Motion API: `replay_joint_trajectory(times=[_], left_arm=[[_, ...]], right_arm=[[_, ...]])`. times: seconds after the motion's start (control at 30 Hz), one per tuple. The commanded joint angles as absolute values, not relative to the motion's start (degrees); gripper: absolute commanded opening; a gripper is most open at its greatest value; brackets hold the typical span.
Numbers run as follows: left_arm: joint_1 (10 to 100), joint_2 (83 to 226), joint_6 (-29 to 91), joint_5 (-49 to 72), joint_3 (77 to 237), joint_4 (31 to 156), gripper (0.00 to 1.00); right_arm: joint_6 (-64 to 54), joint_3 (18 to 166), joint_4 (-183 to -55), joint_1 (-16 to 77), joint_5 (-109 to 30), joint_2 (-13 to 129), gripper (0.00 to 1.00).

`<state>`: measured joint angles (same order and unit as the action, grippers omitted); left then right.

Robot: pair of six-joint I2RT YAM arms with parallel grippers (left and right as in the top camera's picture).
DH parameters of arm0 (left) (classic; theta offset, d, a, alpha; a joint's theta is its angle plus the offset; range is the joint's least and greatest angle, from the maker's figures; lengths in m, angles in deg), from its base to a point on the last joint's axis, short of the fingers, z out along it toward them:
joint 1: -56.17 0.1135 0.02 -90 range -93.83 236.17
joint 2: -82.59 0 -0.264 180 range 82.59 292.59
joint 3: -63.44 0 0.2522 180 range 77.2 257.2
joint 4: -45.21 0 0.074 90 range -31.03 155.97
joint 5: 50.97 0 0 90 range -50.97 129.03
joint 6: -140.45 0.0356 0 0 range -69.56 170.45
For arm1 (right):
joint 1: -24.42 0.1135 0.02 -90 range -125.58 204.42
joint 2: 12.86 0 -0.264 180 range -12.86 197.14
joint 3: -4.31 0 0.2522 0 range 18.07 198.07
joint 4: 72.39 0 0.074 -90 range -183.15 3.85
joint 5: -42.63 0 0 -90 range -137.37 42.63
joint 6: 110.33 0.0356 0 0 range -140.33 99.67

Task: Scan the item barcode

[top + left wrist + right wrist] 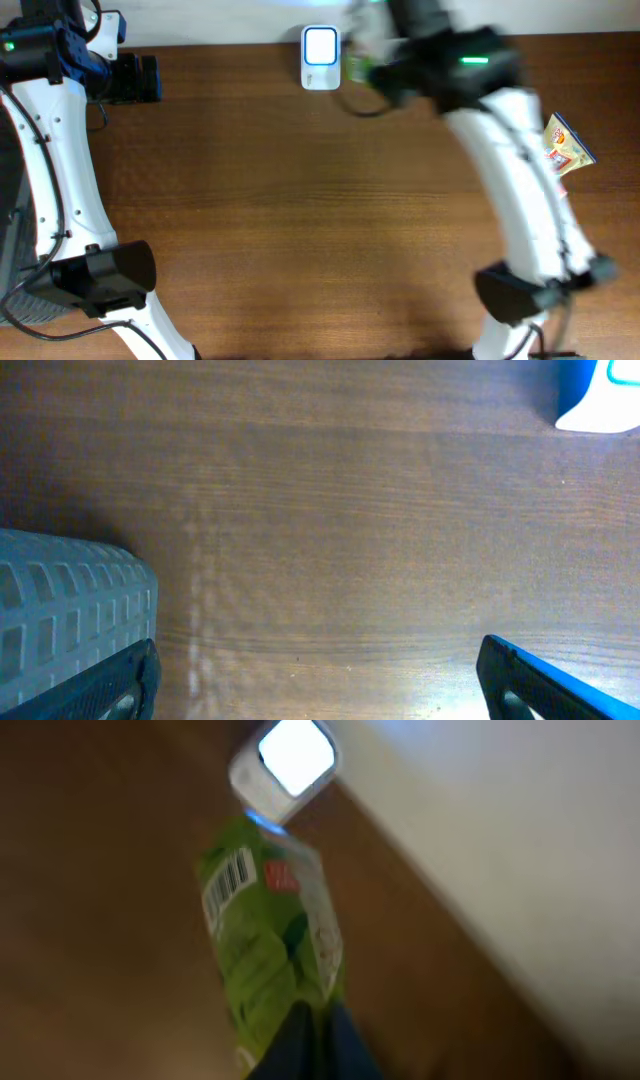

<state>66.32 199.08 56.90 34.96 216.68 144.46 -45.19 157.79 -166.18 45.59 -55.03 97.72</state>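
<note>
A brown table with a fine, straight wood grain fills nearly every view, and a soft, dull sheen lies across its middle. Beyond its far edge runs a pale strip, plain white and featureless — whether wall or floor cannot be told. Dim shadows darken the table's near edge.

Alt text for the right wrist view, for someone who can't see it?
The right gripper holds a green packet by its lower end, barcode showing, close to a lit white scanner on the brown table. The view is blurred.
</note>
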Motion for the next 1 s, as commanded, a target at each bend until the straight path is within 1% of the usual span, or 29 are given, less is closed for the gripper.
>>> replay_joint_trajectory(times=[0.0, 0.03, 0.17, 0.23, 0.27, 0.3, 0.33, 0.37, 0.4, 0.43, 0.47, 0.5, 0.53, 0.67, 0.73, 0.8, 0.87, 0.97], left_arm=[[66.45, 199.08, 57.65, 34.78, 216.71, 144.40, 0.99], [66.45, 199.08, 57.65, 34.78, 216.71, 144.40, 0.99], [66.45, 199.08, 57.65, 34.78, 216.71, 144.40, 0.99], [66.47, 199.08, 57.65, 34.78, 216.71, 144.40, 0.99], [66.45, 199.08, 57.65, 34.78, 216.71, 144.40, 0.99], [66.45, 199.08, 57.65, 34.78, 216.71, 144.40, 0.99], [66.45, 199.08, 57.65, 34.78, 216.71, 144.40, 0.99], [66.45, 199.08, 57.65, 34.78, 216.71, 144.40, 0.99], [66.45, 199.08, 57.65, 34.78, 216.71, 144.40, 0.99], [66.45, 199.08, 57.65, 34.78, 216.71, 144.40, 0.99], [66.47, 199.08, 57.65, 34.78, 216.71, 144.40, 0.99], [66.47, 199.08, 57.65, 34.78, 216.71, 144.40, 0.99], [66.45, 199.08, 57.65, 34.78, 216.71, 144.40, 0.99], [66.47, 199.08, 57.63, 34.78, 216.71, 144.40, 0.99], [66.45, 199.08, 57.65, 34.78, 216.71, 144.40, 0.99], [66.45, 199.08, 57.65, 34.78, 216.71, 144.40, 0.99], [66.45, 199.08, 57.65, 34.78, 216.71, 144.40, 0.99], [66.47, 199.08, 57.65, 34.76, 216.71, 144.40, 0.99]], right_arm=[[-35.05, 158.10, -172.89, 34.62, -48.67, 97.48, 0.04], [-34.24, 158.10, -174.20, 31.58, -48.62, 97.85, 0.04], [-30.26, 157.86, -178.15, 13.13, -47.93, 102.33, 0.04], [-29.67, 157.03, -178.31, 6.92, -47.27, 104.96, 0.04], [-28.58, 155.98, -178.35, 1.66, -41.50, 107.29, 0.04], [-28.58, 154.95, -178.31, -1.05, -36.56, 108.37, 0.04], [-28.62, 154.34, -178.29, -2.45, -33.35, 108.80, 0.08], [-29.21, 154.12, -178.31, -3.72, -30.46, 109.04, 0.21], [-30.42, 154.16, -178.29, -3.81, -28.63, 108.91, 0.28], [-32.23, 154.77, -178.33, -3.65, -25.54, 108.21, 0.38], [-34.22, 155.69, -178.31, -2.69, -21.30, 106.97, 0.62], [-35.12, 156.89, -178.29, -1.21, -18.46, 105.28, 0.99], [-35.09, 158.27, -178.44, 0.39, -18.18, 103.75, 0.99], [-34.66, 162.53, -178.53, 12.76, -17.57, 90.66, 0.99], [-34.66, 162.53, -178.53, 18.31, -17.57, 86.81, 0.99], [-34.66, 162.53, -179.12, 21.87, -17.61, 85.00, 0.99], [-32.80, 162.51, -183.51, 22.70, -23.29, 83.73, 0.99], [-30.59, 162.14, -183.47, 19.01, -25.26, 83.01, 0.99]])
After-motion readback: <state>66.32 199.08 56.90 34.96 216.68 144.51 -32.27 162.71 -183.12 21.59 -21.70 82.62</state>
